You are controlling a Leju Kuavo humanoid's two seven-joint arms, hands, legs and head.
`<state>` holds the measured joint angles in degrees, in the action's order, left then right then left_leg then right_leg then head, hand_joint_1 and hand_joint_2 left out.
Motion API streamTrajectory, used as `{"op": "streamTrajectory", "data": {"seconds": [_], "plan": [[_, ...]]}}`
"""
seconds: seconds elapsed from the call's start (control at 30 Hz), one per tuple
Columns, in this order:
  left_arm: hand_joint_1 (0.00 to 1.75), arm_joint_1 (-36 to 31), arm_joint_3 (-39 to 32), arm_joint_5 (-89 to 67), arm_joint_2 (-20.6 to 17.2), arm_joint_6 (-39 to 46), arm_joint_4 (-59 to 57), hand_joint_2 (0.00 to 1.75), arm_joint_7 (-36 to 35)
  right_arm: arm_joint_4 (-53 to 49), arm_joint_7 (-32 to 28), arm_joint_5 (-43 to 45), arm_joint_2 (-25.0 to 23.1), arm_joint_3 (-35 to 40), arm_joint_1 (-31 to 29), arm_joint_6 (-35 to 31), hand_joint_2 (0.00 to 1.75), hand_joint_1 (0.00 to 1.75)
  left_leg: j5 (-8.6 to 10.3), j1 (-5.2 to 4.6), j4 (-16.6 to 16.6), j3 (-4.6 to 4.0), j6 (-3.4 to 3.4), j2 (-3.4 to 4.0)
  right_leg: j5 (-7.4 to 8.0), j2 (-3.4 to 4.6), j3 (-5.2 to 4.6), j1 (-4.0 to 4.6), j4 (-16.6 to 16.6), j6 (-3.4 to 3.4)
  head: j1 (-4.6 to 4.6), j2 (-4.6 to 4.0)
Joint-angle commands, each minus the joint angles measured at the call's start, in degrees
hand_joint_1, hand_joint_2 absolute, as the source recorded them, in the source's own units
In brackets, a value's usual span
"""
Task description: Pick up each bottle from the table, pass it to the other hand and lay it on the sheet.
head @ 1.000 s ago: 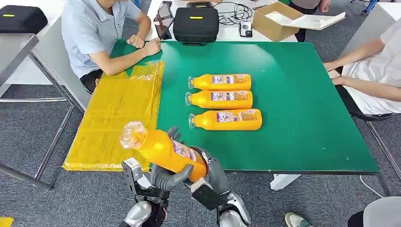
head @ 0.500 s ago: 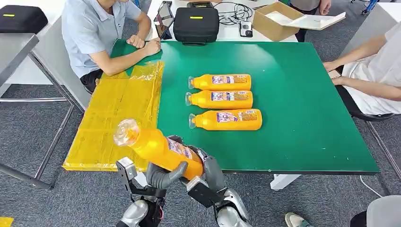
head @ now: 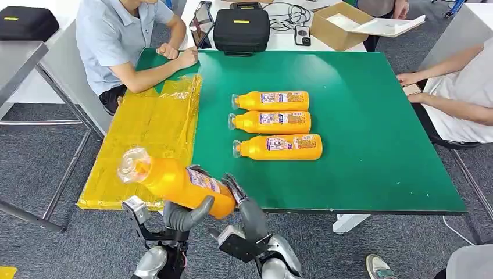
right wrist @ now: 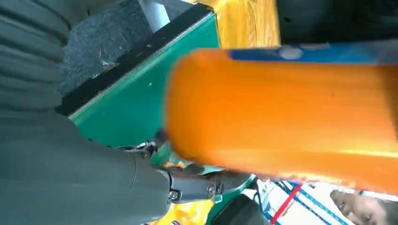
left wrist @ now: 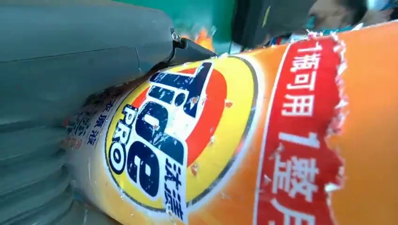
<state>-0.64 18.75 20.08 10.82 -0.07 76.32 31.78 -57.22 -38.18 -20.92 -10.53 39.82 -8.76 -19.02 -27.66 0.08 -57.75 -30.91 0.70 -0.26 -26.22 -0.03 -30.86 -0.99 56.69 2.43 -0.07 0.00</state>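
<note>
since the earlier frames the held bottle has shifted toward the robot's left, its clear cap now over the near edge of the yellow sheet, and the right hand has come away from its base. the left hand grips the bottle from below, its thick grey thumb curling up around the orange body near the base; in the left wrist view the label presses right against the grey palm. the right hand sits just beside the bottle's base with its dark fingers spread and raised; whether they touch the bottle cannot be told, though the right wrist view shows the orange body passing close over the thumb with a gap beneath. the bottle lies tilted, cap up and to the left, above the table's near edge. three more orange bottles lie on their sides in a row in the middle of the green table, caps pointing left, well apart from the hands. the sheet covers the table's left strip. a person's forearms rest on the far left corner, and another person's arm lies at the right edge. a black case and a cardboard box stand beyond the table.
</note>
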Motion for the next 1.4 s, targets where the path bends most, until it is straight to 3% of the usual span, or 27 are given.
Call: {"op": "streamTrajectory", "data": {"seconds": [0.03,0.17,0.23,0.57,0.67,0.7,0.73,0.77,0.8,0.87,0.9,1.03,1.3,1.4], "plan": [[1.75,-4.94,-5.54,-4.77,-0.33,2.81,-4.37,1.75,0.2,-5.94,-1.82,-0.85,3.21,1.59,1.67,-4.76,0.0,0.0,0.07,0.07,-0.01,-0.05,-0.05,-0.06,0.07,-0.08,0.0,0.08,-0.04,-0.12,0.0,0.0],[1.75,-14.42,-4.93,-12.09,1.54,13.2,-16.92,1.75,3.28,-12.91,-1.79,0.23,5.75,-3.98,4.88,-6.79,0.0,0.0,0.11,0.01,-0.01,-0.08,-0.02,-0.35,0.01,-0.34,0.03,0.0,-0.03,-0.05,0.02,0.0],[1.75,-17.07,-4.97,-12.08,2.14,14.46,-21.17,1.75,3.89,-14.2,-1.82,0.82,7.1,-5.96,5.15,-6.31,0.0,0.0,0.16,0.03,-0.03,-0.09,-0.01,-0.53,0.02,-0.52,0.09,0.02,-0.06,-0.06,0.02,0.0],[1.75,-18.5,-6.54,-15.38,-0.04,22.28,-24.0,1.75,6.0,-14.01,-1.82,3.16,6.86,-8.74,4.86,-8.79,0.0,0.0,0.09,0.02,-0.07,-0.02,0.01,-0.07,0.16,-0.08,0.0,0.01,-0.02,-0.14,0.02,0.0],[1.75,-21.73,-5.32,-27.73,-3.19,37.38,-30.01,1.75,5.86,-14.35,-1.82,4.07,6.93,-8.59,4.89,-8.97,0.0,0.0,0.12,0.06,-0.04,-0.01,-0.02,-0.01,0.21,-0.03,0.0,0.08,-0.05,-0.2,0.0,0.0],[1.75,-23.35,-10.28,-37.65,-3.78,40.07,-33.51,1.75,3.27,-13.95,-1.82,4.07,6.84,-8.3,4.88,-9.05,0.0,0.0,0.13,0.06,-0.04,-0.01,-0.02,-0.01,0.22,-0.03,0.01,0.09,-0.05,-0.19,0.02,0.0],[1.75,-24.1,-17.16,-51.78,-1.66,40.07,-35.39,1.75,1.8,-13.7,-1.82,4.47,6.69,-8.0,4.8,-9.17,0.0,0.0,0.11,0.04,-0.04,0.01,0.0,-0.02,0.19,-0.04,0.02,0.07,-0.03,-0.16,0.02,0.0],[1.75,-25.06,-20.37,-63.36,-2.17,40.07,-36.88,1.75,-3.65,-13.18,-1.82,4.76,6.42,-8.0,4.81,-8.78,0.0,0.0,0.13,0.08,-0.02,0.02,-0.03,0.12,0.26,0.1,-0.01,0.11,-0.05,-0.21,0.02,0.0],[1.75,-26.2,-21.8,-73.57,-2.66,40.07,-38.35,1.75,-8.89,-12.91,-1.82,4.77,6.18,-7.85,4.84,-8.68,0.0,0.0,0.1,0.05,-0.02,0.05,-0.01,0.11,0.21,0.09,0.01,0.08,-0.03,-0.16,0.0,0.0],[1.75,-27.03,-22.17,-76.79,-2.89,40.07,-39.64,1.75,-11.2,-12.79,-1.82,4.96,6.02,-7.81,4.88,-8.44,0.0,0.0,0.18,0.09,-0.03,-0.01,-0.08,0.11,0.26,0.08,-0.02,0.13,-0.03,-0.21,0.0,0.0],[1.75,-27.82,-22.52,-85.61,-3.48,40.07,-39.66,1.75,-15.96,-12.54,-1.82,5.04,5.7,-7.65,4.76,-8.28,0.0,0.0,0.18,0.05,-0.05,-0.02,-0.08,0.01,0.21,0.0,-0.01,0.08,0.01,-0.16,0.02,0.0],[1.75,-33.82,-22.85,-88.14,-4.1,40.07,-50.94,1.75,-21.22,-12.46,-1.82,5.59,5.05,-8.02,4.94,-7.75,0.0,0.0,0.19,0.11,-0.09,-0.1,-0.1,0.08,0.24,0.05,-0.08,0.14,0.03,-0.2,0.02,0.0],[1.75,-34.16,-22.96,-87.84,-4.05,39.63,-51.93,1.75,-21.82,-12.51,-1.82,5.67,5.07,-8.11,4.97,-7.56,0.0,0.0,0.2,0.06,-0.09,-0.12,-0.04,-0.02,0.2,-0.02,-0.05,0.07,0.05,-0.15,0.02,0.0],[1.75,-37.46,-19.96,-91.89,-5.94,36.35,-56.24,1.75,-29.92,-12.21,-1.82,5.84,4.37,-8.97,4.92,-6.02,0.0,0.0,0.22,0.07,-0.11,-0.17,-0.05,-0.07,0.19,-0.09,-0.08,0.07,0.06,-0.16,0.02,0.0]]}}
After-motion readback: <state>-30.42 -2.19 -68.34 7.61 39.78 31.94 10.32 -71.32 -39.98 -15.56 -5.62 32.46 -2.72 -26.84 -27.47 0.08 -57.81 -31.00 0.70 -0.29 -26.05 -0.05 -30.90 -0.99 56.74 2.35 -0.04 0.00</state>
